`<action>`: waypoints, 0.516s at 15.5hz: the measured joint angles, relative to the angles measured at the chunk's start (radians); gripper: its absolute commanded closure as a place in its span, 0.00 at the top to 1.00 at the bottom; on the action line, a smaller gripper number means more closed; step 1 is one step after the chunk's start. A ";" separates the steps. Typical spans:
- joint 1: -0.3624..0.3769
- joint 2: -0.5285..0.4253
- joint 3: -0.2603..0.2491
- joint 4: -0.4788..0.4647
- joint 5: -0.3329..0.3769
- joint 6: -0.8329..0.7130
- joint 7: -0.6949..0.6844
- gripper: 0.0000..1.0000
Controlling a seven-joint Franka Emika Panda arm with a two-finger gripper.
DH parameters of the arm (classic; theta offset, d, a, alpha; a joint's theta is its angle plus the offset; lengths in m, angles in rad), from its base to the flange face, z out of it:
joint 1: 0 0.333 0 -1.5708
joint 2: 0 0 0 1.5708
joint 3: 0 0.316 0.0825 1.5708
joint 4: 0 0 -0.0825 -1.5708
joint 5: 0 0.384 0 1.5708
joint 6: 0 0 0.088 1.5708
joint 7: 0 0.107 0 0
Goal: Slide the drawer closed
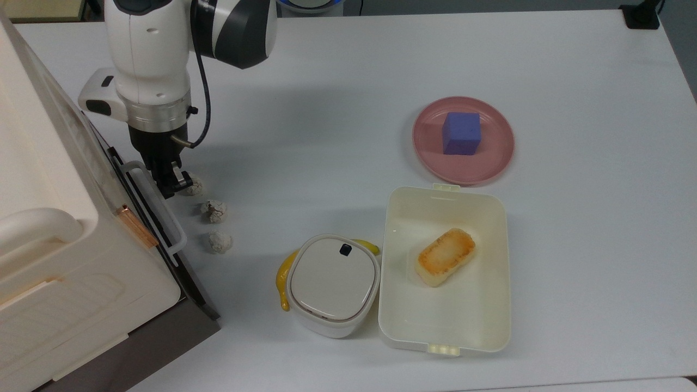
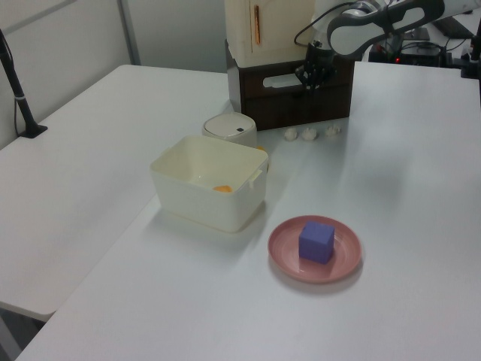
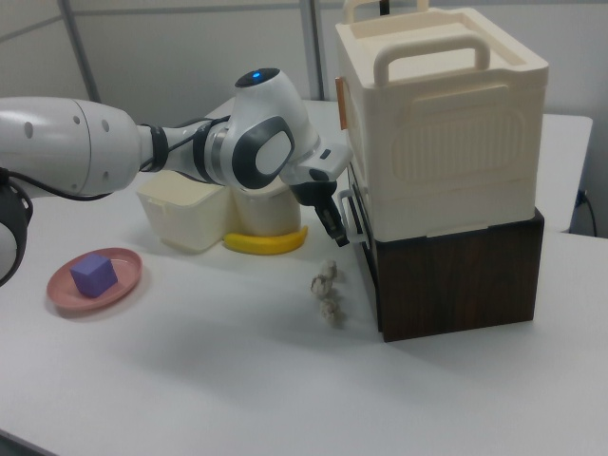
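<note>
The drawer is pushed into the dark brown cabinet [image 2: 301,101]. Its dark front panel [image 1: 142,209] lies flush with the cabinet, and the white bar handle [image 1: 159,209] stands out in front. My gripper [image 1: 170,184] is shut, with its tip pressed against the far end of the handle in the top view. In the left view the gripper [image 2: 310,77] sits at the right end of the handle [image 2: 280,81]. Seen from the right view, the gripper [image 3: 334,228] touches the handle [image 3: 351,215] from the left. The drawer's inside is hidden.
Three white crumpled lumps [image 1: 214,210] lie on the table just in front of the drawer. A lidded round white container [image 1: 333,283] sits right by a banana [image 1: 282,283] and beside the cream lunch box [image 1: 397,305]. A pink plate [image 1: 493,158] carries a purple cube [image 1: 461,133]. A cream case [image 1: 49,239] tops the cabinet.
</note>
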 measured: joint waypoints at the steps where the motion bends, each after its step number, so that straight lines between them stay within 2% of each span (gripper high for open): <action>1: -0.001 0.001 -0.001 0.000 0.007 0.000 -0.051 0.00; 4: -0.002 -0.004 -0.004 0.006 0.028 -0.026 -0.157 0.00; 6: -0.002 -0.030 -0.002 0.027 0.030 -0.118 -0.232 0.00; 8: 0.011 -0.091 0.015 0.032 0.040 -0.247 -0.315 0.05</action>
